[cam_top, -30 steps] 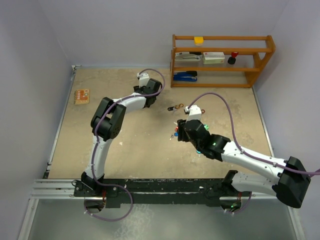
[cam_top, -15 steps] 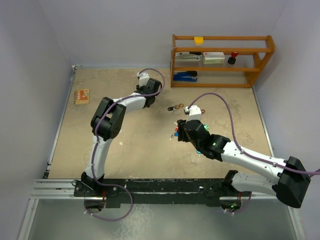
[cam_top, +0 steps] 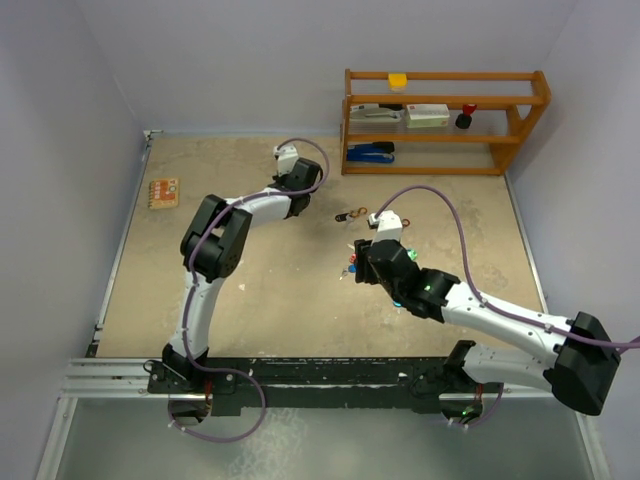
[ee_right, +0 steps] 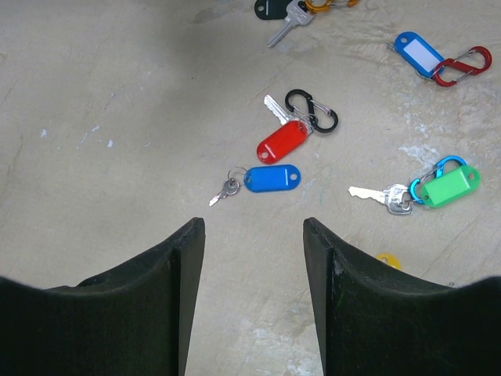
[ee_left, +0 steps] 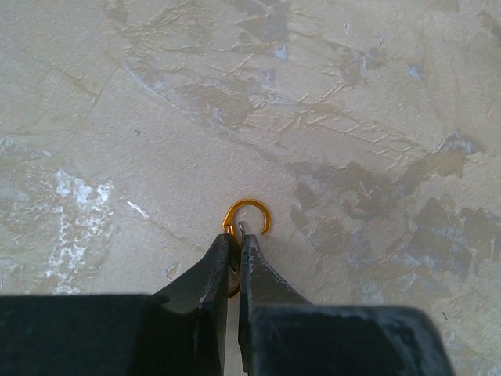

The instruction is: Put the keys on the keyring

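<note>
Left wrist view: left hand (ee_left: 235, 244) pinches orange ring (ee_left: 249, 201) on mottled beige tabletop (ee_left: 352, 94)

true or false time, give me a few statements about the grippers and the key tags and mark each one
1. The left gripper is shut on the orange ring. True.
2. The right gripper is clamped on the blue key tag. False: its jaws stand open with nothing between them, and the tag lies on the table ahead of the fingers.
3. The red key tag lies right next to a black carabiner. True.
4. In the right wrist view, the green key tag lies left of the blue key tag. False: it lies to the right of it.
</note>
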{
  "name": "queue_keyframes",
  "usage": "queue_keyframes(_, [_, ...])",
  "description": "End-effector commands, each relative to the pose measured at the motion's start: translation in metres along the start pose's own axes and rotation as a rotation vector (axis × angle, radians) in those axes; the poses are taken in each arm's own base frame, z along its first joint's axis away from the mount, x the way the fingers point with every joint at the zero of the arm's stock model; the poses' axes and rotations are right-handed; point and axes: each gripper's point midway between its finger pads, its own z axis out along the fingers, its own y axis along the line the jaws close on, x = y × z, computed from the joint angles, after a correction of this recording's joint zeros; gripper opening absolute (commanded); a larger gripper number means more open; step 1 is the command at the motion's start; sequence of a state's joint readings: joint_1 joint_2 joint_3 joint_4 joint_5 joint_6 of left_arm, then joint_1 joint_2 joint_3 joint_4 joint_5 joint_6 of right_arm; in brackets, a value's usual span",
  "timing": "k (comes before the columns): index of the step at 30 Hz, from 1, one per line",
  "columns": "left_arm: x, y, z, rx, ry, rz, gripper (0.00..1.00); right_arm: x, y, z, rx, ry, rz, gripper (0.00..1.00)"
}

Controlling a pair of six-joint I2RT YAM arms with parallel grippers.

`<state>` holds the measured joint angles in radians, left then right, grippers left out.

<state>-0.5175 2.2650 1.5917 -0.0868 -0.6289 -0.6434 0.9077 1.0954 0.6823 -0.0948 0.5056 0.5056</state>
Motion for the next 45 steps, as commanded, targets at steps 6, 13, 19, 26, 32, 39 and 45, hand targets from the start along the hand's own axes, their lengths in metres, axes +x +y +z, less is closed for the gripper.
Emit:
queue_keyframes(6, [-0.035,0.001,-0.042,0.099,-0.016,-0.038,0.00,0.000,0.001,0.004,0.014,0.007,0.000,0.57])
queue_keyframes(13, [-0.053,0.016,-0.090,0.167,-0.016,-0.080,0.00,0.010,0.006,0.015,0.031,0.076,-0.032,0.58])
queue_keyframes(19, [-0.050,0.039,-0.129,0.216,-0.003,-0.139,0.00,0.027,0.013,0.035,0.055,0.181,-0.085,0.56])
queue_keyframes(26, [-0.052,0.058,-0.169,0.276,-0.006,-0.175,0.00,0.025,0.025,0.063,0.038,0.215,-0.110,0.56])
queue_keyframes(32, [-0.053,0.067,-0.180,0.282,-0.010,-0.159,0.00,0.032,0.024,0.080,0.082,0.288,-0.052,0.61])
queue_keyframes(39, [-0.054,0.068,-0.182,0.287,-0.011,-0.155,0.00,0.035,0.032,0.079,-0.013,0.279,0.032,0.64])
queue_keyframes(45, [-0.056,0.065,-0.183,0.296,-0.011,-0.159,0.00,0.042,0.033,0.077,-0.034,0.282,0.056,0.66])
